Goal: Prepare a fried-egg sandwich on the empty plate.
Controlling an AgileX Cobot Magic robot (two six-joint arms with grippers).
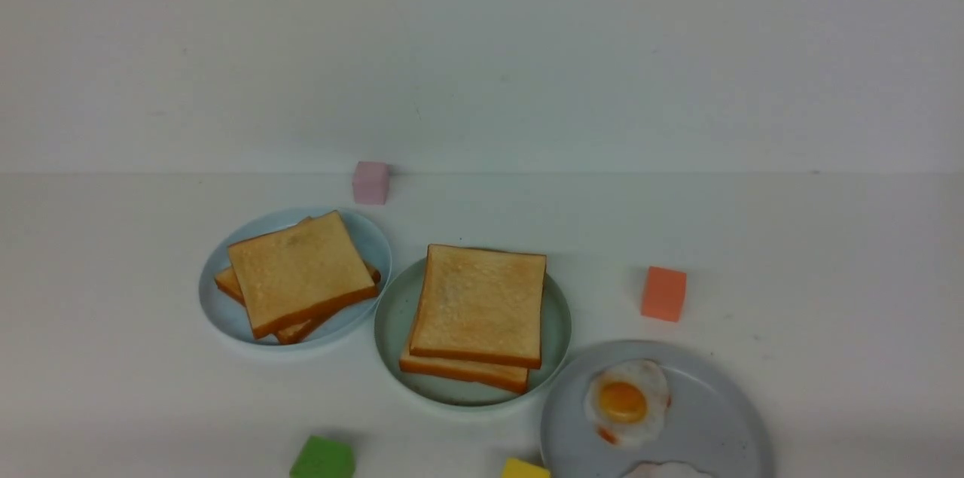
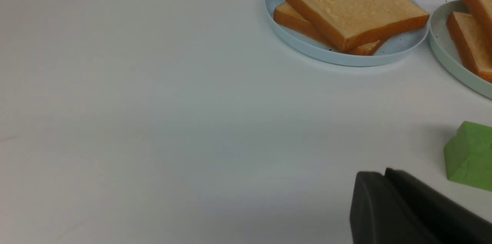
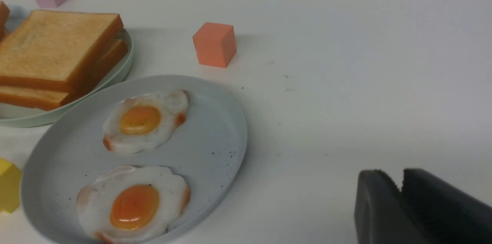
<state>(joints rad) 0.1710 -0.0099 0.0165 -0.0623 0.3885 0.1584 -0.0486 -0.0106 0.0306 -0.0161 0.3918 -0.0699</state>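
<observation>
Front view: your mint-green plate (image 1: pixel 390 327) sits at lower centre, carrying two toast slices (image 1: pixel 479 303) stacked slightly askew. You cannot tell whether an egg lies between them. A fried egg (image 1: pixel 626 403) lies flat on the grey speckled plate (image 1: pixel 715 395) at lower right, just beside the mint rim. That puts it on your right arm's side. Neither gripper shows here.

Left wrist view: your left gripper (image 2: pixel 385 173) has its jaws pressed together, holding nothing. It hangs over bare table (image 2: pixel 153 121), with the blue plate (image 2: pixel 303 46) of spare toast well beyond it.

Right wrist view: your right gripper (image 3: pixel 401 178) shows a narrow slit between its jaws and holds nothing. Two eggs lie near it across open table, so I judge this arm the likelier one to reach them.
</observation>
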